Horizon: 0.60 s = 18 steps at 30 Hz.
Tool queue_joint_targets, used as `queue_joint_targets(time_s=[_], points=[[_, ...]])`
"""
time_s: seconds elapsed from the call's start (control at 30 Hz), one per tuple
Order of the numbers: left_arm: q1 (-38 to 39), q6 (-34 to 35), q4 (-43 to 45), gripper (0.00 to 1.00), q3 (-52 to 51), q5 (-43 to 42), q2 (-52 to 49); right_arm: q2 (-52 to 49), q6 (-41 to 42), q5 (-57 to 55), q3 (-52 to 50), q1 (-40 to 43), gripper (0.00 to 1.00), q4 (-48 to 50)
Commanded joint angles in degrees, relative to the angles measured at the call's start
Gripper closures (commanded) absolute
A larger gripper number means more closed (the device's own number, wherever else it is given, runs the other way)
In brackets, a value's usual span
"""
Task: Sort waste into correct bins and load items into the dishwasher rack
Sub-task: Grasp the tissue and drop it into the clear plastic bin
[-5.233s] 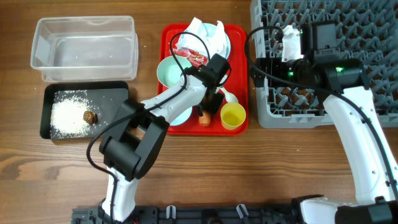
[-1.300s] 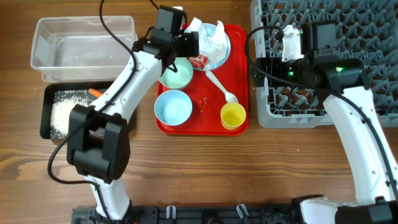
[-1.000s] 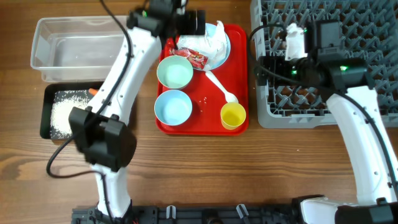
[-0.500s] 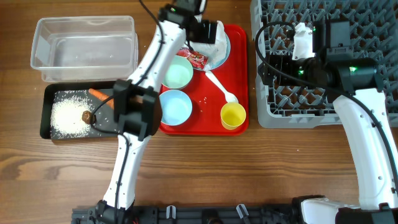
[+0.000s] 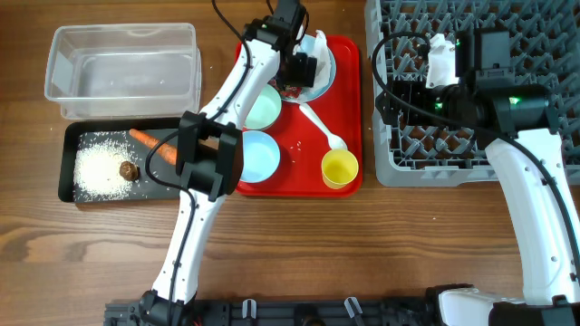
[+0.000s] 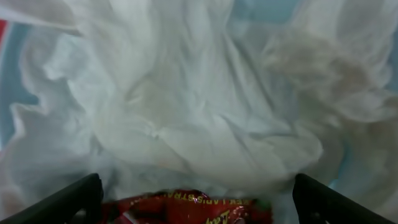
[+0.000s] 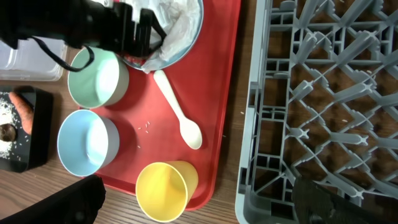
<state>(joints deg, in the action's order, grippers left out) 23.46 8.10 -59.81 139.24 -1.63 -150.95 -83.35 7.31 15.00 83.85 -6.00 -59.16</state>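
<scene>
Only the overhead view showed the whole tabletop [image 5: 362, 254]. There the clear tub [image 5: 54, 63] stood at the far left. In front of it, the black tray [image 5: 68, 154] held the white rice grains [image 5: 95, 167], the carrot [image 5: 145, 139] and the brown lump [image 5: 129, 169]. The grey rack [image 5: 507, 27] stood at the right, beside the red tray [image 5: 353, 109].

The left wrist view showed what the overhead view hid under the arm. The crumpled napkin [image 6: 199, 106] filled almost the whole picture, with the red snack wrapper [image 6: 186, 205] just below it, on the pale-blue plate [image 6: 12, 81].

The right wrist view looked down on the red tray and showed the mint bowl [image 7: 99, 78], the blue bowl [image 7: 87, 143], the white spoon [image 7: 177, 109] and the yellow cup [image 7: 163, 185]. The spoon lay flat between the bowls and the rack.

The left fingers [image 6: 74, 199] stood wide apart, one at each lower corner of the picture. They were low over the napkin and wrapper, and nothing was gripped. I could not tell whether they touched the paper.

The right fingers [image 7: 68, 199] were also spread wide and empty, above the edge of the rack and the red tray.
</scene>
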Motion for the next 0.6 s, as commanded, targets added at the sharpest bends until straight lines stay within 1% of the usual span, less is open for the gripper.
queue_joint_targets(time_s=[0.0, 0.03, 0.1, 0.17, 0.23, 0.27, 0.47, 0.57], points=[[0.07, -1.92, -0.44, 0.15, -0.33, -0.92, -2.23, 1.05, 0.35, 1.07, 1.16, 0.09, 0.0, 0.0], [0.07, -1.92, -0.33, 0.24, -0.5, -0.92, -2.47, 1.07, 0.35, 1.07, 1.16, 0.09, 0.0, -0.02], [0.07, -1.92, -0.33, 0.53, -0.5, -0.9, -2.73, 1.05, 0.37, 1.07, 1.16, 0.09, 0.0, -0.04], [0.07, -1.9, -0.24, 0.78, -0.5, -0.92, -2.82, 0.96, 0.35, 1.05, 1.16, 0.09, 0.0, 0.02], [0.07, -1.88, 0.02, 0.94, -0.5, -0.92, -2.82, 0.96, 0.33, 1.05, 1.16, 0.09, 0.0, 0.02], [0.07, -1.88, 0.22, 0.96, -0.48, -0.92, -2.82, 0.96, 0.33, 1.05, 1.16, 0.09, 0.0, -0.02], [0.04, -1.2, 0.57, 0.96, -0.35, -0.92, -1.42, 0.94, 0.35, 1.07, 1.16, 0.09, 0.0, 0.07], [-0.07, 0.09, 0.48, 0.96, -0.35, -0.92, 1.51, 0.94, 0.33, 1.05, 1.16, 0.09, 0.0, 0.24]])
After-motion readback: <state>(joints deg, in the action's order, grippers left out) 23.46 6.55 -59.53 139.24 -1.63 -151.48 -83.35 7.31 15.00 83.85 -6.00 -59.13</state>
